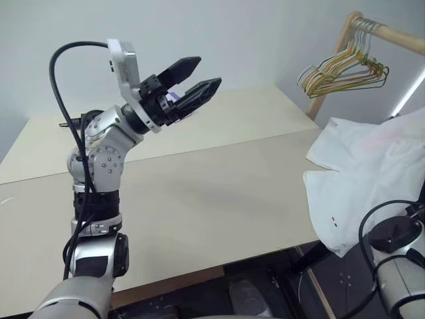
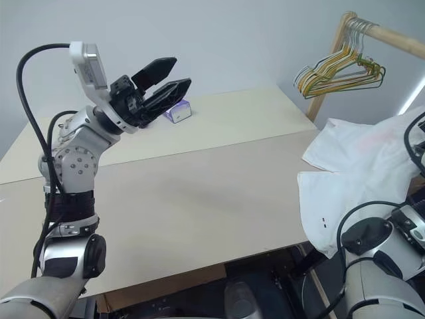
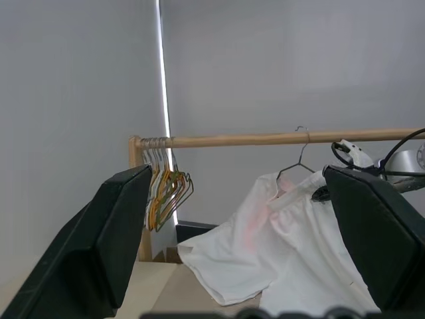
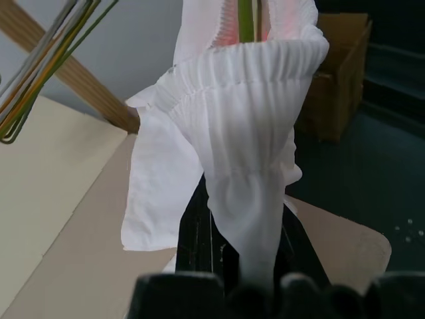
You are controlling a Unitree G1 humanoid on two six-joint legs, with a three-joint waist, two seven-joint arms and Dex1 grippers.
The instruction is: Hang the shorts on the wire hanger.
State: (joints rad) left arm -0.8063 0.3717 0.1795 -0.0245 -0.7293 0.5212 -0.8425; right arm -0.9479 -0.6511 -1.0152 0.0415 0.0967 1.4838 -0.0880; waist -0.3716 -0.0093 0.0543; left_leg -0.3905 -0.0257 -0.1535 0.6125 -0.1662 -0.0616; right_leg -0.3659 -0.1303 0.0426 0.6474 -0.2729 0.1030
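Observation:
The white shorts (image 1: 372, 166) drape from the table's right end up toward the clothes rack, with a small dark mark near one hem. My right gripper (image 4: 239, 222) is shut on the cloth just below the gathered waistband (image 4: 246, 66). The thin wire hanger (image 3: 300, 151) has its hook at the wooden rod (image 3: 252, 140), and its wire runs down into the shorts' waist. A green-grey wire (image 4: 246, 18) shows inside the waist opening. My left gripper (image 1: 196, 80) is raised over the left of the table, open and holding nothing.
A bunch of yellow, green and orange hangers (image 1: 339, 70) hangs at the rod's far end by the wooden post. A small purple and white box (image 2: 177, 111) lies at the back of the beige table (image 1: 199, 199). A cardboard box (image 4: 339, 73) stands on the floor beyond the table.

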